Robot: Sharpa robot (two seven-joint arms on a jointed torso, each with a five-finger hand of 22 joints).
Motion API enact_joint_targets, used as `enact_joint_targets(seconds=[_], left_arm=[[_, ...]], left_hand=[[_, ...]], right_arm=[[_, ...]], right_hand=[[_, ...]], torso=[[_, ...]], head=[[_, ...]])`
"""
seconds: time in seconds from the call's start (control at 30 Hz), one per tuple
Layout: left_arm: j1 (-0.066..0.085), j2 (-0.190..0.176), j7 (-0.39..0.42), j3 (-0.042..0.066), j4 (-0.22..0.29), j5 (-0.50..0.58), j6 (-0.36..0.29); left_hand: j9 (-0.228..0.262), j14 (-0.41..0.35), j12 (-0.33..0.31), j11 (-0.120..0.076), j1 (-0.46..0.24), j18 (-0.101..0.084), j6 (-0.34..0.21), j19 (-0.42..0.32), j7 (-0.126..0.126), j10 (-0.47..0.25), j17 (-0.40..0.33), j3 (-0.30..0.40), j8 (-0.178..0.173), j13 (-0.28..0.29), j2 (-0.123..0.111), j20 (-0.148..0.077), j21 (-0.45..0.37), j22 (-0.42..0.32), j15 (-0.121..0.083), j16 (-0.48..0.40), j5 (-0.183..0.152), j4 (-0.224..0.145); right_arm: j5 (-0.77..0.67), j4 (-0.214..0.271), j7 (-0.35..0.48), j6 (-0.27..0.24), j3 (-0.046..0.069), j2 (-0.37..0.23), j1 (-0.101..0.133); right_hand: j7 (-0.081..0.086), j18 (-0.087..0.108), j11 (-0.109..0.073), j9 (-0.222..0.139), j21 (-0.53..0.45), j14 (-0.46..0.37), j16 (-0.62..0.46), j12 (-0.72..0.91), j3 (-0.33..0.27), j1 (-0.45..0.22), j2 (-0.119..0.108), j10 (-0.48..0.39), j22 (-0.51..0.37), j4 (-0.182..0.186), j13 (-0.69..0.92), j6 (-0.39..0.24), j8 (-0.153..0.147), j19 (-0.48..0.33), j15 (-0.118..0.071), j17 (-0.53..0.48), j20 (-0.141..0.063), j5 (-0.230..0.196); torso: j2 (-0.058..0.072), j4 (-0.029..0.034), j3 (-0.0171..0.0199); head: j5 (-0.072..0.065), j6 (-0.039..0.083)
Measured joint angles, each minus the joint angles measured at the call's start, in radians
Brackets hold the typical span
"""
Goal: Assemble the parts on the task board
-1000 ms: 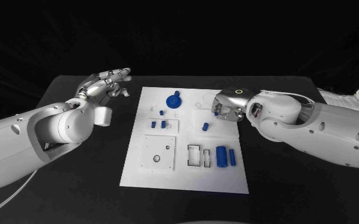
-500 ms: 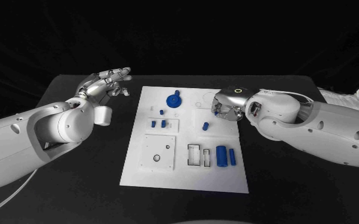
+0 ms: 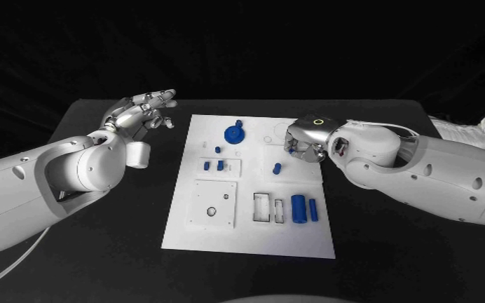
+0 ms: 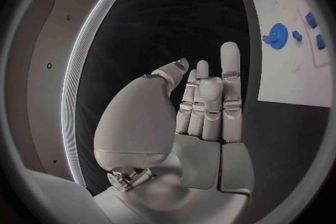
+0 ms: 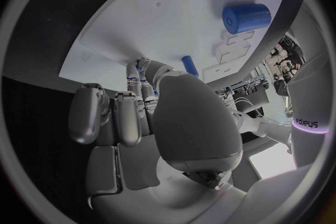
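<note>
White task board (image 3: 253, 236) on black table (image 3: 111, 247).

**Right hand holding still over the task board**

The right hand (image 3: 306, 142) is holding still near the task board's (image 3: 253, 236) right edge, staying over the far half. Its curled fingers are staying above the bare white patch just beyond the short blue peg (image 3: 276, 169), so the hand is now covering the same part of the board as a second ago. The small blue part (image 5: 140, 63) pinched at its fingertips is staying put with it and is showing less in the head view as the hand closes over it.
</note>
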Motion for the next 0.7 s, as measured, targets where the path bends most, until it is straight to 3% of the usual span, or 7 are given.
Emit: enact_joint_targets(seconds=[0.7], left_arm=[[0.000, -0.002, -0.010, 0.000, 0.000, -0.003, -0.004]], left_hand=[[0.000, -0.003, 0.009, 0.004, 0.003, 0.000, -0.007, 0.000, 0.007, -0.011, -0.010, -0.003, 0.000, 0.004, 0.003, 0.000, -0.004, -0.002, 0.003, 0.000, 0.000, -0.003]], right_arm=[[-0.028, 0.000, -0.023, 0.015, 0.004, 0.011, -0.006]], right_hand=[[0.000, 0.000, 0.002, 0.002, 0.000, 0.000, 0.000, 0.001, 0.031, -0.021, -0.013, 0.002, -0.001, -0.031, -0.009, 0.001, -0.001, 0.004, 0.000, 0.000, -0.004, -0.005]], torso=[[-0.001, 0.0002, -0.0010]], head=[[-0.003, -0.004]])
